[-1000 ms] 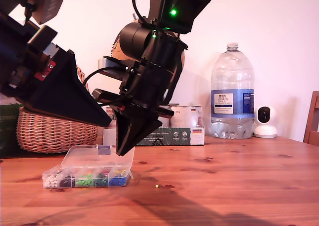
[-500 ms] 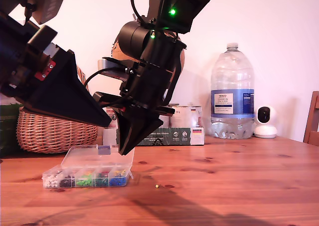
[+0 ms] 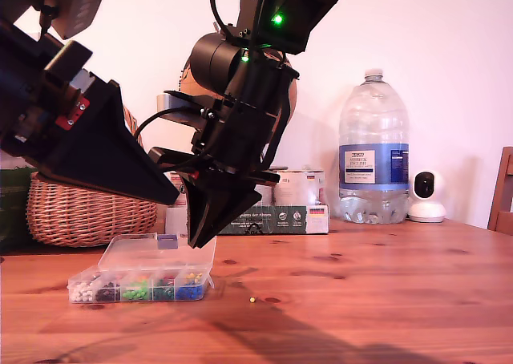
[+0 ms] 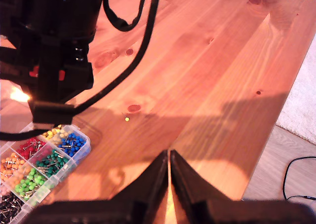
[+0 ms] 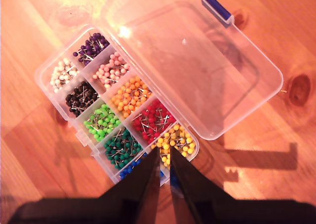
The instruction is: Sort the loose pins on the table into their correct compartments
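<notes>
my second gripper (image 5: 164, 157): jaws nearly closed, empty, over the compartments (image 5: 126, 113) | my first gripper (image 4: 169, 160): jaws nearly closed, empty, above the bench (image 4: 207, 61) | yellow pin (image 4: 127, 119) loose on bench, near box

Home dining room, set up for robot work.
Pine table (image 3: 385, 300) against a plain white wall; wicker basket (image 3: 84, 212) at mid left of the exterior view, big water bottle (image 3: 373, 151) and small white camera (image 3: 426, 196) at right, chair edge (image 3: 504, 192) at far right.
</notes>
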Controlling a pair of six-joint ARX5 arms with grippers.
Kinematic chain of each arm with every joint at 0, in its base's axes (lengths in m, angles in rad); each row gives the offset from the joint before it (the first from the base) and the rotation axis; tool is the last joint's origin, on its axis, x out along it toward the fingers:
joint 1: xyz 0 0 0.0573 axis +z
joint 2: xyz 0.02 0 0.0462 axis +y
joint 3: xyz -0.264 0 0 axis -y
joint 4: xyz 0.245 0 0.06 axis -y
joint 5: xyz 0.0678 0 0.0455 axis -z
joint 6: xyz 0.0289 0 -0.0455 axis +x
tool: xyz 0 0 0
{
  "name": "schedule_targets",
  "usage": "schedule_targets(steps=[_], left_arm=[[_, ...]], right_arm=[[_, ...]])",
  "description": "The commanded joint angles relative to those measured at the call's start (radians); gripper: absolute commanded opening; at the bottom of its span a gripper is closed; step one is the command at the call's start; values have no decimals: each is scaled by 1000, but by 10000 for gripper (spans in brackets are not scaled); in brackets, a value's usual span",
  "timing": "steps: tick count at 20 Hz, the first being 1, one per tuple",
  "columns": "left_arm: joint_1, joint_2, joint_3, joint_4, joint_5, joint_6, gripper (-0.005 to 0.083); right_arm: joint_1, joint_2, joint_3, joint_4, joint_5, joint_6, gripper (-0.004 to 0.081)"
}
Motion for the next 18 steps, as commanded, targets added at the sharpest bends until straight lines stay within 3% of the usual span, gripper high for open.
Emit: schedule_targets(steps=[1,6,15,18], left_arm=[[-1,11,-19,4,2,4,-23],[-1,11,-19,4,2,4,-23],[-1,11,-19,4,2,4,-23],[-1,11,-19,4,2,4,-23]], right_arm=[[10,25,-4,5,0,-1,53],[10,24,-3,-13,0,15,-13],[6,-39,-3,-343,61,30,-13],[6,-39,-3,-376,41,50,-13]])
